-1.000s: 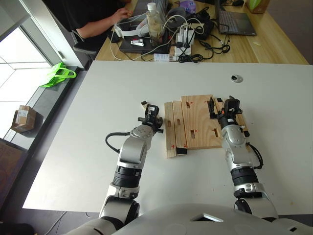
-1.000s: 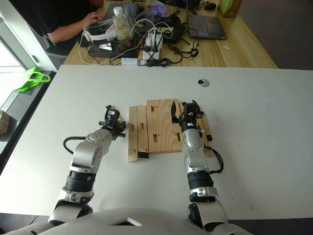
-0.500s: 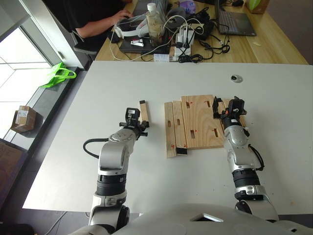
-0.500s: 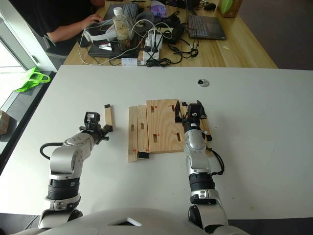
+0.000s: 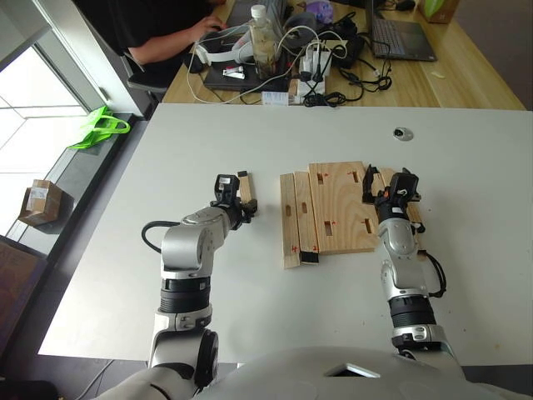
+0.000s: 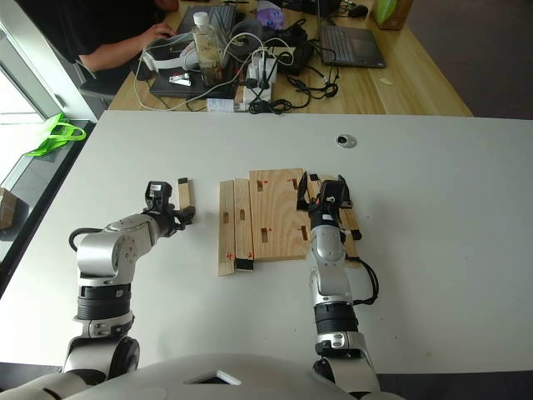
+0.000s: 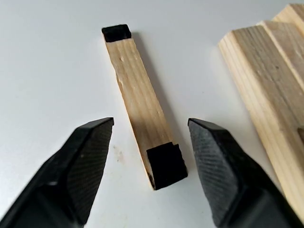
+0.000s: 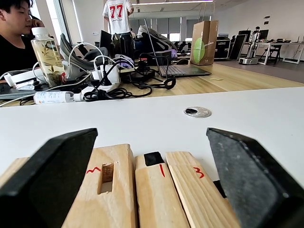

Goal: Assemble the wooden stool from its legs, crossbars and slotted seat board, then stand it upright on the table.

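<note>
Two grippers hang low over the white table (image 5: pixel 166 150), and we see the biggest difference on the left. A second ago the left gripper (image 7: pixel 149 128) and a short stick (image 5: pixel 245 188) with black ends were right beside the two long slats (image 5: pixel 291 221). Now that stick lies flat on the table farther left, with bare table between it and the slats. The left gripper's fingers (image 7: pixel 85 161) are spread apart on either side of the stick's near end, touching nothing that we can see. Since half a second ago the stick has kept its place. The seat board (image 5: pixel 337 217) lies flat just right of the slats, as before. The right gripper (image 8: pixel 151 137) has barely shifted. It hovers at the board's right edge with its fingers spread wide over the marked sticks (image 8: pixel 152 190) lying side by side there, gripping nothing.
</note>
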